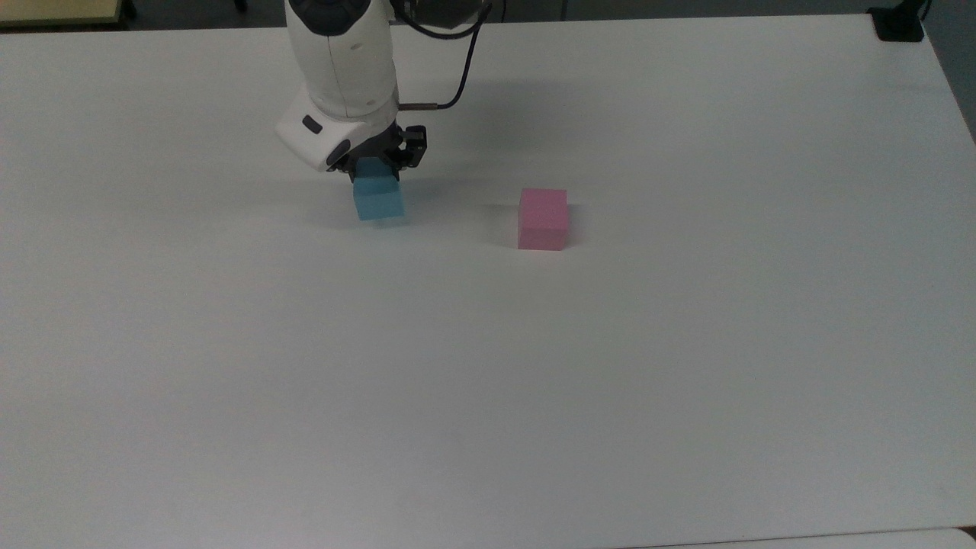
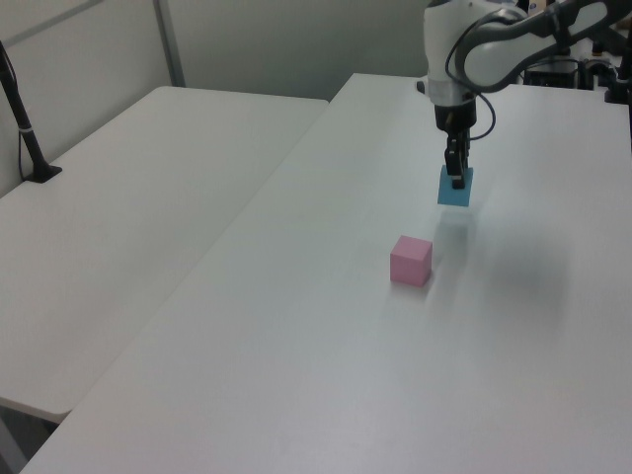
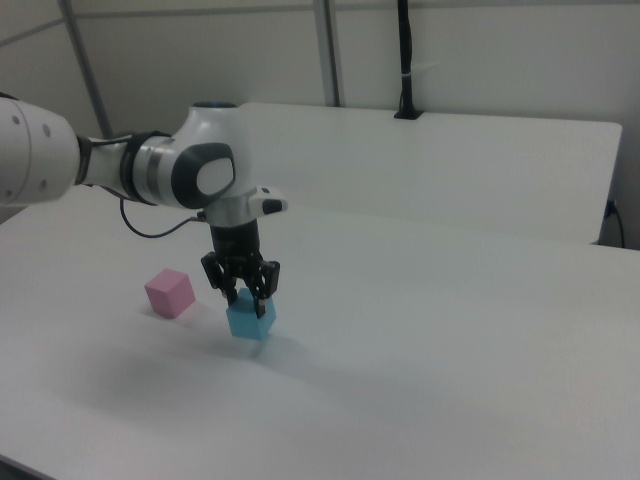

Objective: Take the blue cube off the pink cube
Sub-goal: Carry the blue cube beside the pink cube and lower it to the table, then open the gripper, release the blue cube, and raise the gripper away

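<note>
So the blue cube (image 1: 378,201) is already off the pink cube (image 1: 543,219), which is the landmark for everything here. The pink cube sits alone on the white desk (image 1: 534,396) with nothing on top of it. The blue one is well apart from it, toward the top view's left, and in the right view it's to the pink cube's right and a bit nearer the camera.

The hand (image 3: 241,291) is clamped on the blue cube from above, its 2 dark fingers pinching the upper part so most of the cube hangs below them. That top-down pinch makes sense: it's the way to lift a stacked cube straight off without nudging the one under it.

In the left view the blue cube looks tilted a little and seems to hang just above the desk, with a faint shadow under it, though I can't tell for sure it isn't touching. My guess is it's been carried this far from the pink cube so it can be set down without bumping it. The drop-off isn't done yet.
</note>
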Controlling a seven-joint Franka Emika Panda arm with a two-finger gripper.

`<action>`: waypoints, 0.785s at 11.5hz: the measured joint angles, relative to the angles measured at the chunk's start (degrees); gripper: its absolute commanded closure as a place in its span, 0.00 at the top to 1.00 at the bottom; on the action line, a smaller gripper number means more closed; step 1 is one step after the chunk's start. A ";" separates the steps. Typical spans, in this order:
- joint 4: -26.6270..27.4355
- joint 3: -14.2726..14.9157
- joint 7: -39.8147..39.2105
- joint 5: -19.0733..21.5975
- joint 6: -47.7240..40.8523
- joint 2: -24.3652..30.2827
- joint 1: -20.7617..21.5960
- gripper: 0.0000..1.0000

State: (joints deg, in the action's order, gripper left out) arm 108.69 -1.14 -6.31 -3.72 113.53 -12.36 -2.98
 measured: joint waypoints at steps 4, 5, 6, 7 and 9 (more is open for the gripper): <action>0.31 0.02 0.00 -1.36 3.39 -3.62 -0.83 1.00; 0.18 0.02 0.59 -1.36 3.39 -3.59 -1.08 1.00; -0.17 0.02 1.43 -1.36 3.39 -3.45 -1.30 1.00; -0.71 0.03 2.32 -1.37 3.37 -2.94 -1.42 1.00; -3.14 0.06 3.27 -1.37 -0.53 0.21 -1.45 1.00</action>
State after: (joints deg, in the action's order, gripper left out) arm 105.55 -1.08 -3.04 -5.08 113.00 -12.15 -4.42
